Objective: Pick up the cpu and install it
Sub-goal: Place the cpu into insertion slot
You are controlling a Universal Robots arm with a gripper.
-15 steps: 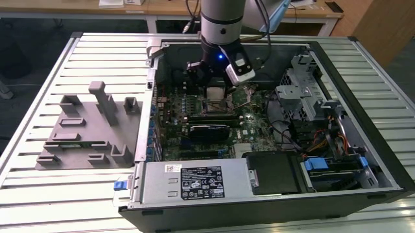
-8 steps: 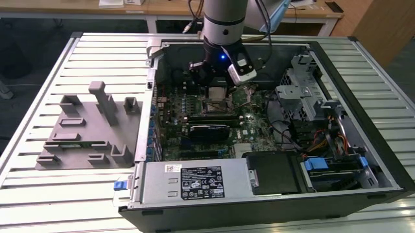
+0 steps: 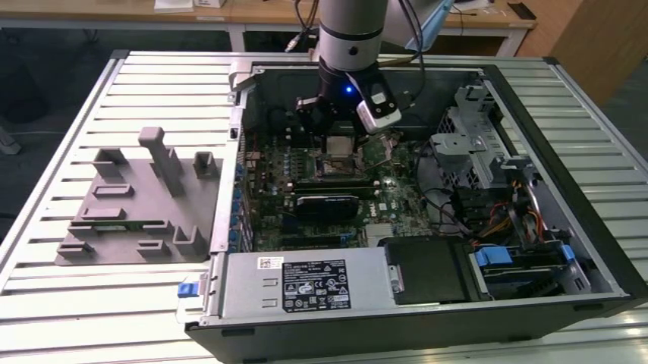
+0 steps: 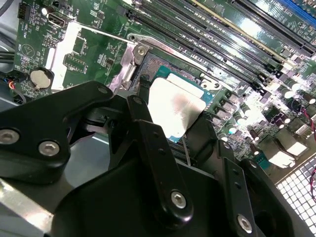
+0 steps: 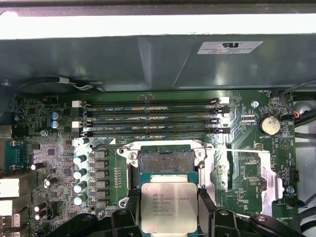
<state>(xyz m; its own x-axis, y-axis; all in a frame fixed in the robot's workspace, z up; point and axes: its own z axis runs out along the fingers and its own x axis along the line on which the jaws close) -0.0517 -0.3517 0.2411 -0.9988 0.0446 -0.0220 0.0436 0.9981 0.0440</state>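
The cpu (image 5: 169, 197), a flat square chip with a silvery top plate and a thin green border, sits between my gripper's (image 5: 169, 213) black fingers (image 5: 132, 210), which press on two opposite edges. The gripper is shut on it. The open motherboard socket (image 5: 165, 160), with its metal frame, lies just beyond the chip. The chip overlaps the socket's near edge and hangs above the board. In the second wrist view the cpu (image 4: 175, 106) is tilted in the picture over the socket (image 4: 148, 61). In the exterior view the gripper (image 3: 341, 142) hangs inside the open computer case, over the socket (image 3: 338, 164).
Memory slots (image 5: 148, 118) run beside the socket, with capacitors (image 5: 79, 173) on one side and a coin battery (image 5: 270, 124) on the other. The case (image 3: 243, 98) walls surround the board. A grey fixture tray (image 3: 132, 205) lies on the slatted table at the exterior view's left. The power supply (image 3: 303, 284) fills the case's near end.
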